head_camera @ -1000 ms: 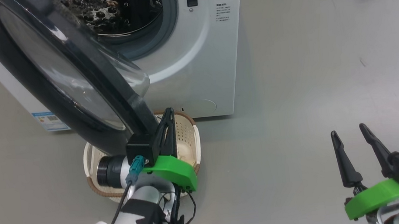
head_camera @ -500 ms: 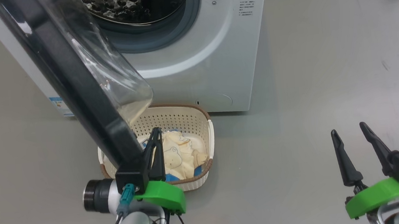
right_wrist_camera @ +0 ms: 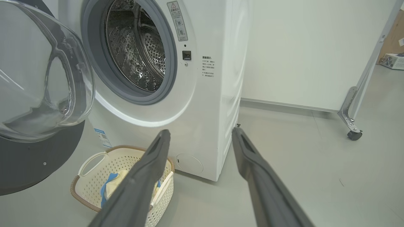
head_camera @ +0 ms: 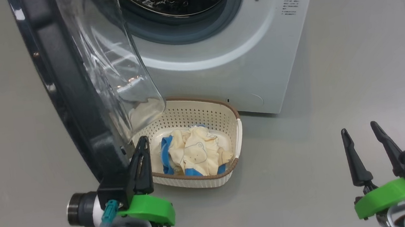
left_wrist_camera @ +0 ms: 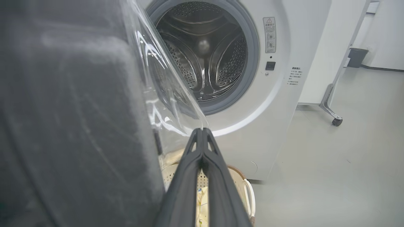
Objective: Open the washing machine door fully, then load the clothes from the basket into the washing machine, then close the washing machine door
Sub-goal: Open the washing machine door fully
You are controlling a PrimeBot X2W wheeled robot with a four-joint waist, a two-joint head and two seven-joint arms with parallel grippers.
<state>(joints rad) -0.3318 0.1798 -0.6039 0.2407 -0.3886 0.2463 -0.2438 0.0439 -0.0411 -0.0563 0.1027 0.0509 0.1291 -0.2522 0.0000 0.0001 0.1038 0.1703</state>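
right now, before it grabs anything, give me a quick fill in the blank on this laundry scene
The washing machine door stands ____.
The clothes lie in the basket, whose rim is coloured ____.
The right end effector is open; the left end effector is ____.
Missing words: open; brown; shut.

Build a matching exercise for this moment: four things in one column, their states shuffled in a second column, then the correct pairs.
Column one:
1. washing machine door
2. clothes
3. left gripper
4. right gripper

Column two:
A. fingers spread apart
B. standing open
C. fingers pressed together
D. lying in the basket

Pairs: 1-B, 2-D, 3-C, 4-A
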